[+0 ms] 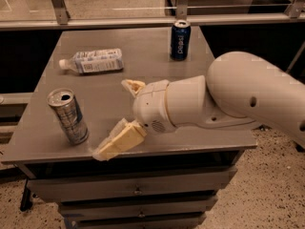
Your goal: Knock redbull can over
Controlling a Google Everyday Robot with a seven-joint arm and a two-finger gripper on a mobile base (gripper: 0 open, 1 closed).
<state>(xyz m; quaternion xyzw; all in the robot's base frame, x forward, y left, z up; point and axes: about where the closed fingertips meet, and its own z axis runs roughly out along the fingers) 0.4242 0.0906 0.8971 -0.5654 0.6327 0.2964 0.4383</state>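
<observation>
The redbull can [68, 116], slim and silver with blue patches and an open metal top, stands upright near the front left corner of the grey table [143, 61]. My gripper [111, 119] is just to the right of the can, low over the table's front edge, and does not touch it. Its two cream fingers are spread open and empty: one fingertip [129, 85] points up and back, the other finger [119, 141] reaches toward the front edge near the can's base.
A clear plastic bottle with a white label [93, 61] lies on its side at the back left. A dark blue Pepsi can [180, 40] stands at the back right. Drawers sit under the table; a metal rail runs behind it.
</observation>
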